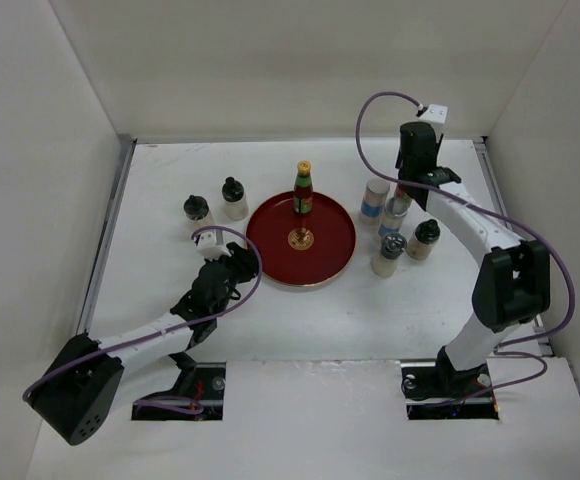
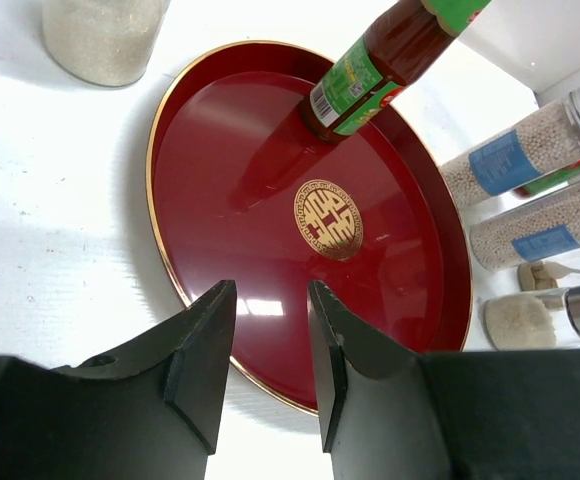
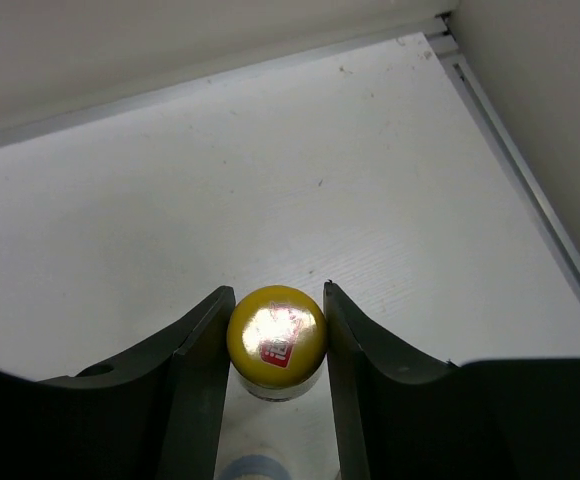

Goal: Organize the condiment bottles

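Table, right claw around yellow cap

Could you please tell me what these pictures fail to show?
- Top view: the right arm mostly hides the second sauce bottle; the right wrist view shows only its yellow cap.
- Left wrist view: top edge cuts off the cap of the tray bottle and the top of a shaker.

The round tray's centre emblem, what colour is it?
Gold emblem on red tray; left wrist view.
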`<state>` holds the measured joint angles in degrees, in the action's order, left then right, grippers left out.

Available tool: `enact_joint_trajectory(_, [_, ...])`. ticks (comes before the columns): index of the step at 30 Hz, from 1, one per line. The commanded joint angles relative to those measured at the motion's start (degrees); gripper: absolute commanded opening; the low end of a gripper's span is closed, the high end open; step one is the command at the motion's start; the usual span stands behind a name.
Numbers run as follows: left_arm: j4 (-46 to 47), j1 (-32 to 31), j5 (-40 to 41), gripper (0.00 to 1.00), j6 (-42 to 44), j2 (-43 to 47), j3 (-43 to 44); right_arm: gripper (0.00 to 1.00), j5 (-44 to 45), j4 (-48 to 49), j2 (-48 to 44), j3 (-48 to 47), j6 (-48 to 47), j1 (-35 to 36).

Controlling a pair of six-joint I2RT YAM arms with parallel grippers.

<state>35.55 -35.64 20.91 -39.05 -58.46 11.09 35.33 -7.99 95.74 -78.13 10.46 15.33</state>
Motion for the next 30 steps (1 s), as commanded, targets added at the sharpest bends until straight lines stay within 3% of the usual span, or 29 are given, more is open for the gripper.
enact_joint_trajectory(1, [3.82,0.18,-0.25,0.33,-0.5,-0.34,-0.02,0.21,1.85,7.72,-3.9,-7.56,-3.07,-0.17])
enact_joint_trajectory(16, [3.91,0.44,0.1,0.34,-0.59,0.01,-0.28,0.22,-2.37,11.5,-6.89,-12.05,-5.19,11.07])
enact_joint_trajectory(30, [3.91,0.61,-0.08,0.35,-0.85,0.54,-0.55,0.23,-3.6,12.73,-0.04,-12.66,-4.57,18.72])
